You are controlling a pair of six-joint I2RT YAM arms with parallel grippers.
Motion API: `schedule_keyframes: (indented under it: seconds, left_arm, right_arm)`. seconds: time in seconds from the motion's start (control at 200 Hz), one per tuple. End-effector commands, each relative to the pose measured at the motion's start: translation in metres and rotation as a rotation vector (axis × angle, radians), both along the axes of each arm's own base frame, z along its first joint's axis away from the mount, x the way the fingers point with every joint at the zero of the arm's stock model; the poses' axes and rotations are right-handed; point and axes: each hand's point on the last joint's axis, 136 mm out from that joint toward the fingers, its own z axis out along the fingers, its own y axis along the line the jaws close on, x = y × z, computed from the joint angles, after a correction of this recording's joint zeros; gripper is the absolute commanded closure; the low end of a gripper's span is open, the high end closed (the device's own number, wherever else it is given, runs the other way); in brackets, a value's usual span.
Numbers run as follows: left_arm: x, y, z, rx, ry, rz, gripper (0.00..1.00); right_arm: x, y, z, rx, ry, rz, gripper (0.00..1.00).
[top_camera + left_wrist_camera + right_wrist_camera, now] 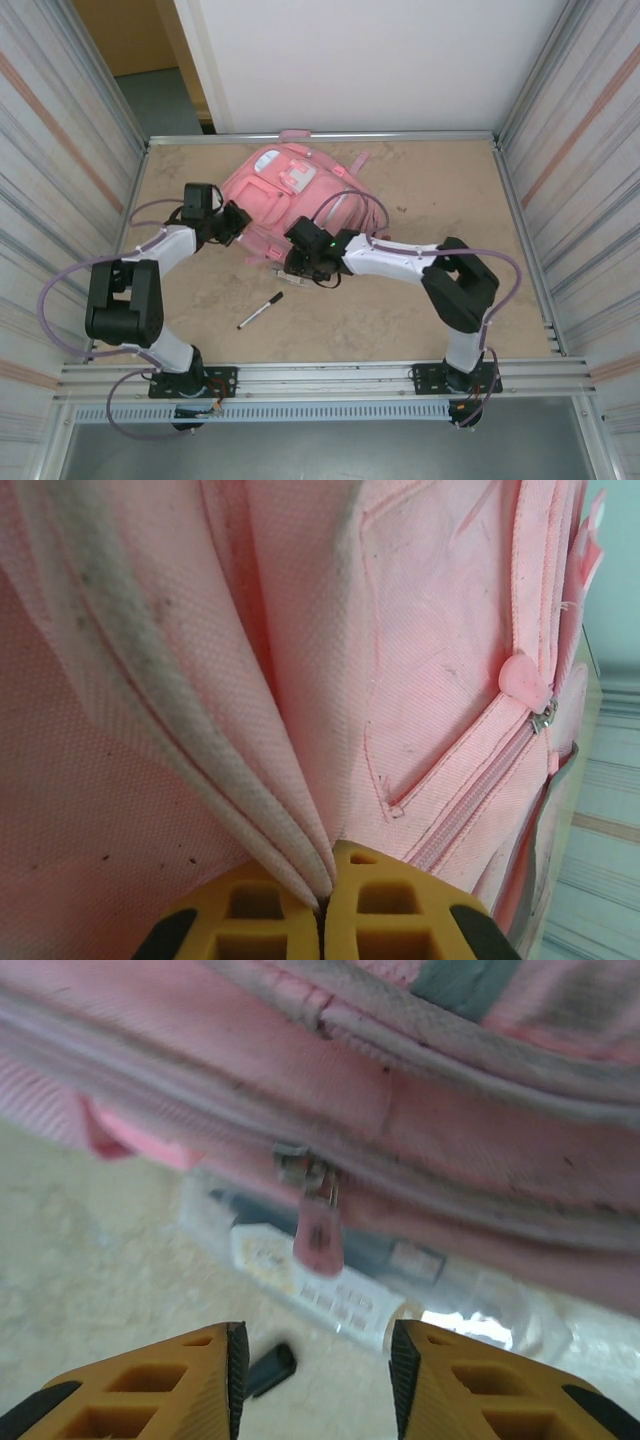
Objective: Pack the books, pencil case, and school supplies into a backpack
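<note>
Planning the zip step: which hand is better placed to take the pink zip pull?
Right, probably. The right hand is open with the zip pull just ahead of its gap; the left hand is shut on a fold of the backpack.

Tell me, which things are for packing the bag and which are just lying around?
For the job: pink backpack, its zip pull, black marker pen.
Just lying about: clear printed packet by the backpack's edge, maybe; I cannot tell what it is.
</note>
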Motion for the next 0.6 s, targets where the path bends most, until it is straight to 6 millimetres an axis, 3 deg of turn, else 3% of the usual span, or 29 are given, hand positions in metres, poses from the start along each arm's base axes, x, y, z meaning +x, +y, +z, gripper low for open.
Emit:
schedule_keyframes:
  seconds: [0.0,0.175,0.366,0.596]
  left_arm:
    - [-0.008,-0.01,0.016,-0.05,-0.028,-0.024,1.0]
    - [-0.011,-0.011,0.016,-0.056,-0.03,-0.036,1.0]
    - [-0.012,-0.011,0.013,-0.049,-0.027,-0.042,1.0]
    - [-0.007,-0.007,0.009,-0.043,-0.022,-0.043,1.0]
  right_arm:
    - [0.019,0.006,0.004,-0.047,-0.072,-0.081,0.57]
    - [0.033,0.0,-0.006,-0.086,-0.112,-0.114,0.59]
    - [0.04,-0.004,-0.01,-0.076,-0.122,-0.107,0.76]
    - [0.034,-0.013,0.003,-0.085,-0.152,-0.077,0.88]
